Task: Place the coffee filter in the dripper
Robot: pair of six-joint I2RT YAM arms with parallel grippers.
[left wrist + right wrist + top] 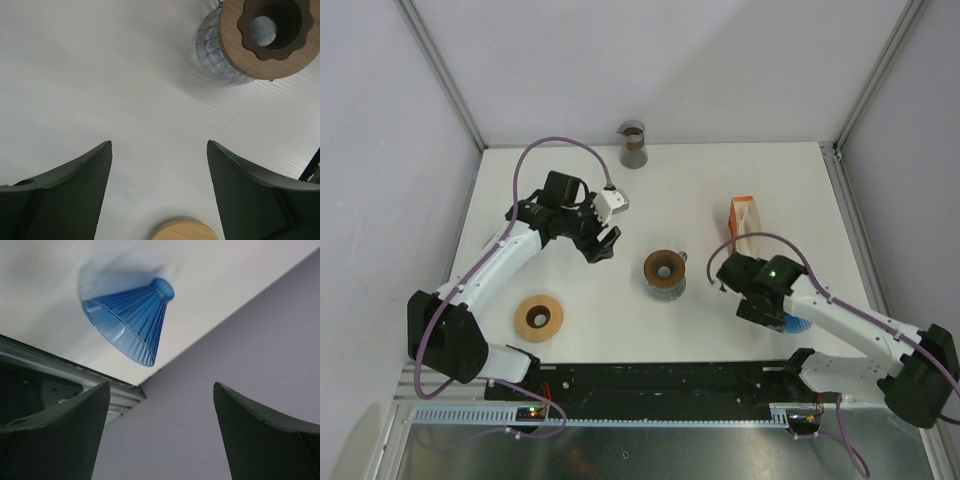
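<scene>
To the right of the wood-collared carafe (664,272), toward the tabletop's (720,180) near edge, the blue dripper (127,322) appears to lie on its side. The right pincer (160,385) is close by, its jaws apart and empty. What look like paper filters (745,222) stand in a holder behind and right of the carafe. The dripper likely needs righting first, then a filter fetched. The left pincer (159,142), also apart, hovers left of the carafe. A wooden ring (538,317) and a cup (633,145) obstruct nothing.

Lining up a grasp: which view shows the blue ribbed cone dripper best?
Right wrist: the blue ribbed cone dripper lies on its side, fully visible. Top external shows only a sliver under the right arm; left wrist shows none.
</scene>
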